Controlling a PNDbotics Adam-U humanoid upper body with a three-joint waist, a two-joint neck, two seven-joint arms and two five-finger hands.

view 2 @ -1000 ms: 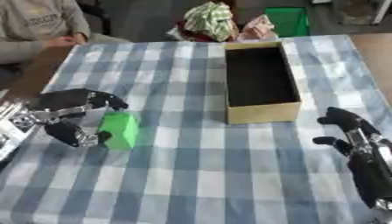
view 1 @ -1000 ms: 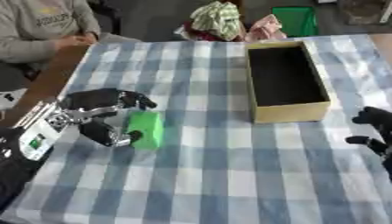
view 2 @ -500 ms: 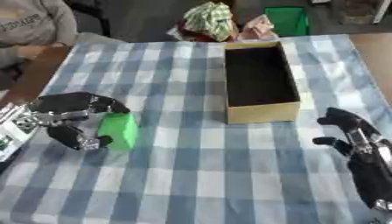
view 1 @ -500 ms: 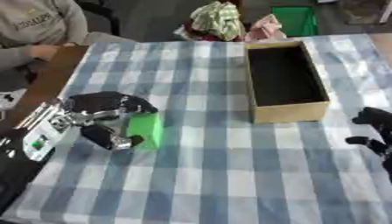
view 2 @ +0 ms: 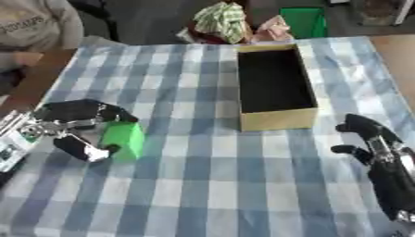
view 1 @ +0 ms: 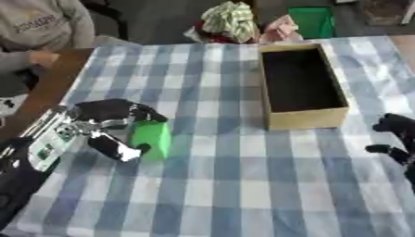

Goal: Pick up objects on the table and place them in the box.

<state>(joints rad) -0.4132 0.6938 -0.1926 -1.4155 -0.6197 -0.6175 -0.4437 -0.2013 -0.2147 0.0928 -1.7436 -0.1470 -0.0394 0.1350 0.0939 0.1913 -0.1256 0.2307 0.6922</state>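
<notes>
Right hand (view 2: 371, 139) rested near the bench's (view 1: 235, 194) right edge, fingers relaxed, holding nothing. Left hand (view 1: 103, 124), near the left edge, had fingers and thumb open at a green block (view 1: 152, 139) standing on the checked cloth. Box (view 1: 301, 85) sat open toward the far right corner, well apart from the block.

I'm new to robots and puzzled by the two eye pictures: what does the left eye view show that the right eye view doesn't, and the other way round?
Only the left eye view shows more of the left arm at the lower left edge. Only the right eye view shows most of the right hand and its forearm; the left eye view catches just its fingers at the right edge. Both share the left hand open at the green block, the open empty box and the checked tablecloth.
</notes>
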